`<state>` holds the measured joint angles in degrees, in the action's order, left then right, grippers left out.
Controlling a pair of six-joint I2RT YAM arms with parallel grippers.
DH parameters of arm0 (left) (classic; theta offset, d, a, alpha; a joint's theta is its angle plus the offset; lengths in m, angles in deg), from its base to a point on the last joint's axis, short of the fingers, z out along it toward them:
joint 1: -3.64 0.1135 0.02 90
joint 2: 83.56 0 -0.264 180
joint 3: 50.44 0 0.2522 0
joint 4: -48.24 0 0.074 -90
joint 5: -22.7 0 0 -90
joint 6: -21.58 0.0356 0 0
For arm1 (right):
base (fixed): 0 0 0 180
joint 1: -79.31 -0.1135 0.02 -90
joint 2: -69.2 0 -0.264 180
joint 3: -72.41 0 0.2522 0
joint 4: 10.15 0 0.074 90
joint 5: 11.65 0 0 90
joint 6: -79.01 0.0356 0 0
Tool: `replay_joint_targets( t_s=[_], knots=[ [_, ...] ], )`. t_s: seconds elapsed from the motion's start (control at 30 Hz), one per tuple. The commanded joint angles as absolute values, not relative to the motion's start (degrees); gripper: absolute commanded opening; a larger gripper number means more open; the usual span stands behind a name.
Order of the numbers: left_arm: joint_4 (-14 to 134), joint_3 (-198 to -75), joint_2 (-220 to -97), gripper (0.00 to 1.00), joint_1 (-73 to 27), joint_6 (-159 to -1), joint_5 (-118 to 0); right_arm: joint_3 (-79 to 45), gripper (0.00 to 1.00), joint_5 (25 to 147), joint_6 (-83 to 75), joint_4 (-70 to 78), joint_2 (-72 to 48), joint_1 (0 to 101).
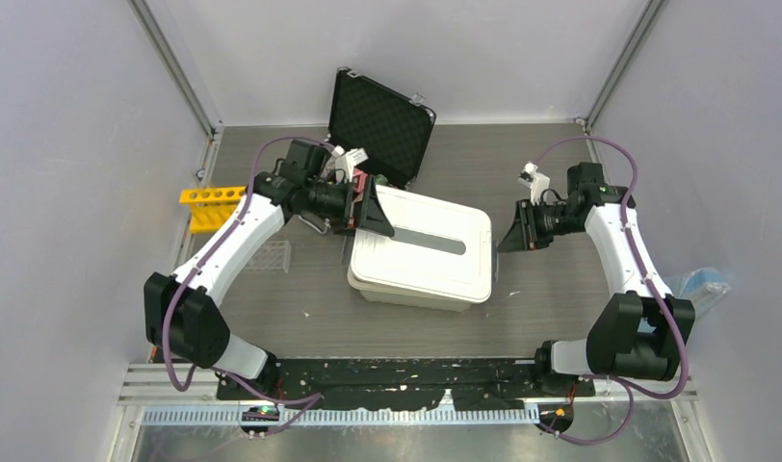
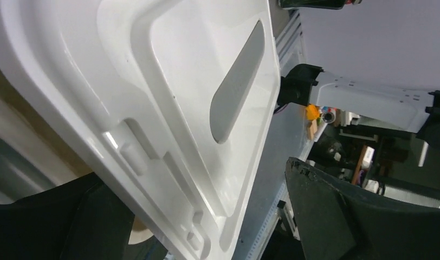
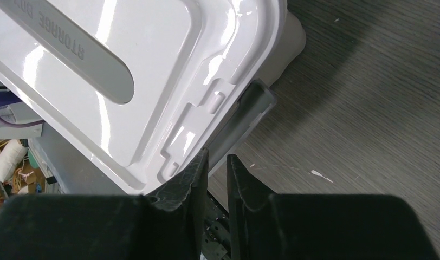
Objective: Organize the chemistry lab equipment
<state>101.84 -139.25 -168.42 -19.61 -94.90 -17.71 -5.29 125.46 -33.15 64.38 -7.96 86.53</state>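
Note:
A white storage box (image 1: pixel 421 252) with its lid on stands mid-table. My left gripper (image 1: pixel 366 210) is open at the box's left end, and the lid's edge (image 2: pixel 169 108) runs between its wide-spread jaws (image 2: pixel 193 170). My right gripper (image 1: pixel 515 231) is closed on the grey latch at the box's right end. The yellow tube rack (image 1: pixel 212 207) and the clear tube rack (image 1: pixel 268 255) stand at the left. The tubes, bottle, funnel, clamp and spatula are out of view.
An open black case (image 1: pixel 379 123) stands behind the box, against the back wall. A bluish clear item (image 1: pixel 703 283) lies at the far right, beyond the right arm. Bare table shows in front of the box and around the right gripper.

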Motion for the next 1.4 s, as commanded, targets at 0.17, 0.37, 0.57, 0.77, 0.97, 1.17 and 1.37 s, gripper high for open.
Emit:
replay_joint_targets(
  t_s=[0.17,0.37,0.57,0.77,0.97,1.17,1.37],
  knots=[
    [111.6,-145.4,-163.5,1.00,-19.4,-85.1,-42.3,-8.5,0.24,126.7,-34.7,64.3,-8.1,85.9],
    [112.8,-143.6,-160.7,1.00,-19.3,-81.7,-54.5,-8.6,0.24,126.8,-35.0,64.2,-8.2,85.1],
    [111.7,-140.1,-161.1,0.99,-19.3,-81.1,-46.4,-8.3,0.25,126.6,-35.4,63.8,-7.9,83.3],
    [109.4,-137.7,-164.4,0.99,-18.2,-82.3,-43.3,-7.5,0.25,124.5,-34.2,61.6,-7.9,79.7],
    [108.9,-135.0,-168.6,0.99,-15.6,-83.2,-43.8,-8.4,0.25,119.9,-32.6,60.1,-8.6,75.4],
    [108.0,-130.8,-171.0,0.91,-11.7,-84.0,-41.1,-10.7,0.25,117.7,-32.5,60.9,-9.6,74.9],
    [105.2,-129.5,-171.4,0.76,-11.8,-85.5,-35.6,-10.2,0.25,112.6,-32.7,58.9,-11.6,73.1]
  ],
)
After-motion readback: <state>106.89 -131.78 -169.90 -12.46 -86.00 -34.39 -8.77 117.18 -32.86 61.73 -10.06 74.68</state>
